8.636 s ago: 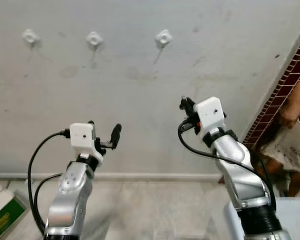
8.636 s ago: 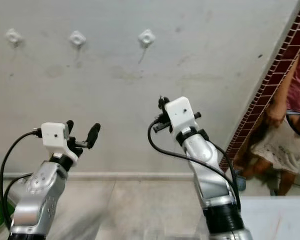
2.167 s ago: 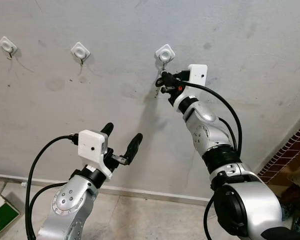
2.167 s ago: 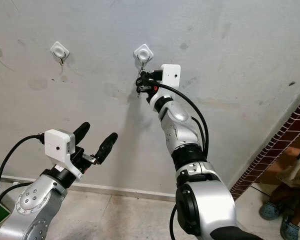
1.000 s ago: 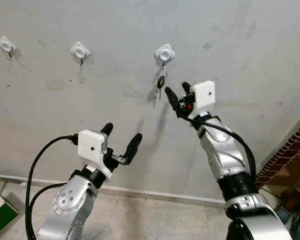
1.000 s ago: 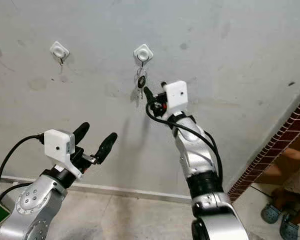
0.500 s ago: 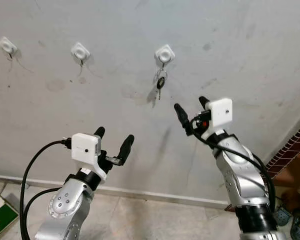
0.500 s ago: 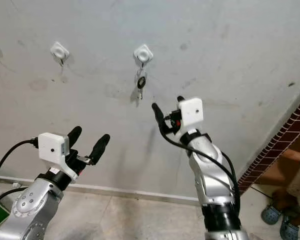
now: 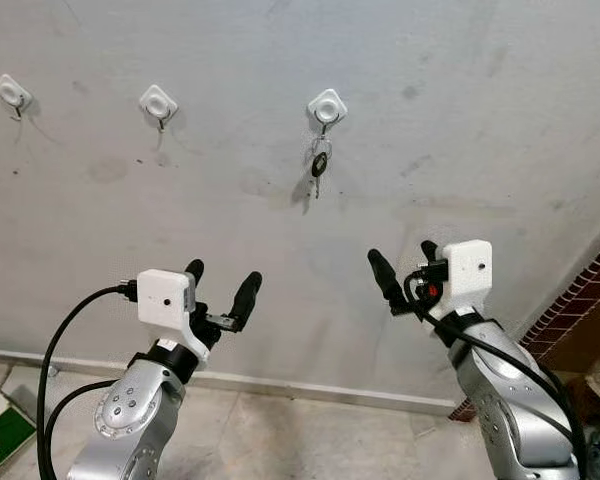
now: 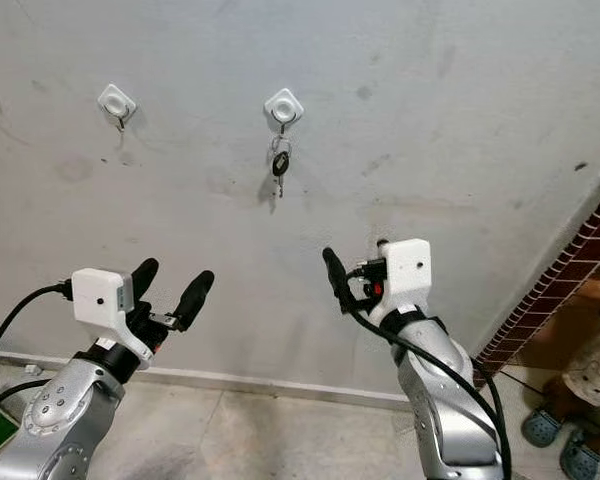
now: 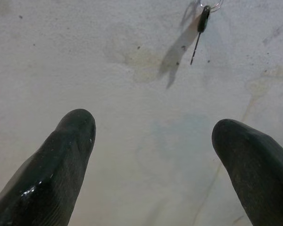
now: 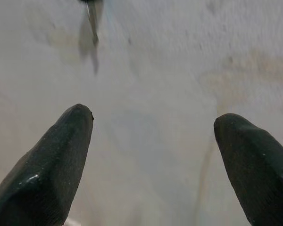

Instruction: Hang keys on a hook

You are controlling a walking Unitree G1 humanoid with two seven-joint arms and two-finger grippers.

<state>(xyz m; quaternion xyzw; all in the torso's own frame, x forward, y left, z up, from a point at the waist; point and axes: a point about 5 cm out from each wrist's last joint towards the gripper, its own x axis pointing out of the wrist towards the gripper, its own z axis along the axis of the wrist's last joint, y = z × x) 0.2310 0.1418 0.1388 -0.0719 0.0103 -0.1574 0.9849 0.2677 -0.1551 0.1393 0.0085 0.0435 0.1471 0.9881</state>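
head view: we see the keys point(image 9: 320, 166) dangling from the third hook point(image 9: 328, 106) on the wall point(image 9: 460, 120), our left gripper point(image 9: 221, 293) and right gripper point(image 9: 404, 270) spread, empty, well below. left wrist: key above parted fingers point(image 11: 61, 160). right wrist: same, fingers point(image 12: 56, 155) released.

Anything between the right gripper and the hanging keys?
Nothing: just bare grey wall between the open right gripper and the keys on their hook, seen in the left eye view.
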